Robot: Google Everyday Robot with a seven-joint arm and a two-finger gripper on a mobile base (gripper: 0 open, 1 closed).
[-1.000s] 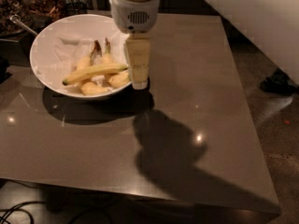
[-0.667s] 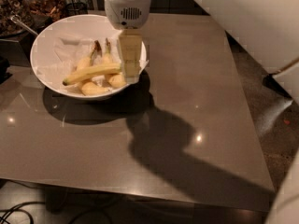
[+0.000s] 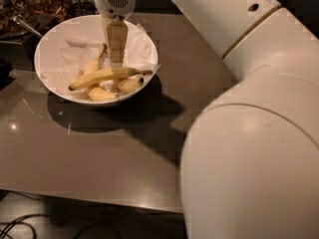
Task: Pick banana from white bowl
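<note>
The white bowl stands at the table's back left, lined with crumpled white paper. The banana, long and slender, lies across its front half, with the dark stem end pointing right. Two other bananas lie under it, their ends showing on both sides. My gripper hangs down from its white wrist over the middle of the bowl. Its tip is just above and behind the banana's middle. It holds nothing that I can see.
My large white arm fills the right side and hides that part of the brown table. A dark container of brownish items with a metal handle sits behind the bowl at the far left. The table's front edge runs along the bottom.
My gripper has moved left, from the bowl's right rim to over the bowl's middle. The arm has swung into the right foreground.
</note>
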